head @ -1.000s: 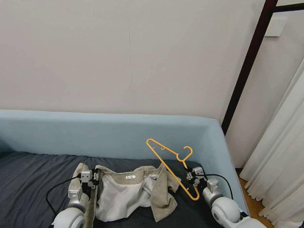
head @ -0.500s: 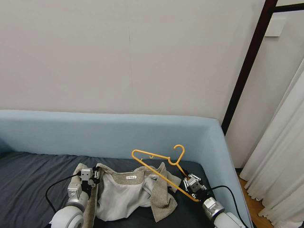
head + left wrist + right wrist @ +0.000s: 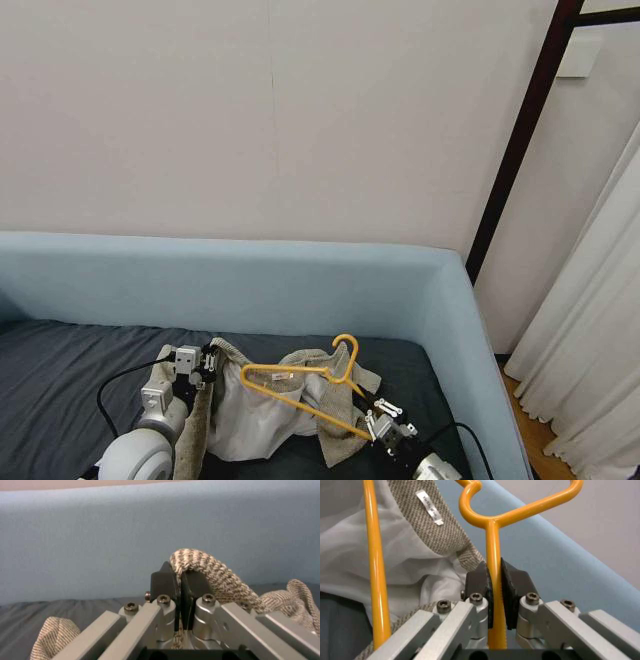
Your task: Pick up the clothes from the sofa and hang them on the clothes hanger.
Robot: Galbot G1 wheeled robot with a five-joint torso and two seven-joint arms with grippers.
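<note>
A pale blue sofa (image 3: 300,280) with a dark grey seat cushion (image 3: 60,370) carries one thing: a beige tweed jacket (image 3: 250,415) with white lining, crumpled on the cushion. One knitted edge rises off the seat into the left gripper's (image 3: 205,362) fingers (image 3: 162,581). The rest spreads from there toward the right gripper's (image 3: 378,428) fingers (image 3: 479,579), which are clamped on an orange hanger (image 3: 492,547), and reaches close to them. The blue backrest stands beyond both sets of fingertips.

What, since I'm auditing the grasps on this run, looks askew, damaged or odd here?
Nothing damaged. The orange hanger, clamped on one bar by the right gripper, is tilted over the jacket, not inside it. The jacket is crumpled on the sofa, lining showing, its knit edge pinched by the left gripper.
</note>
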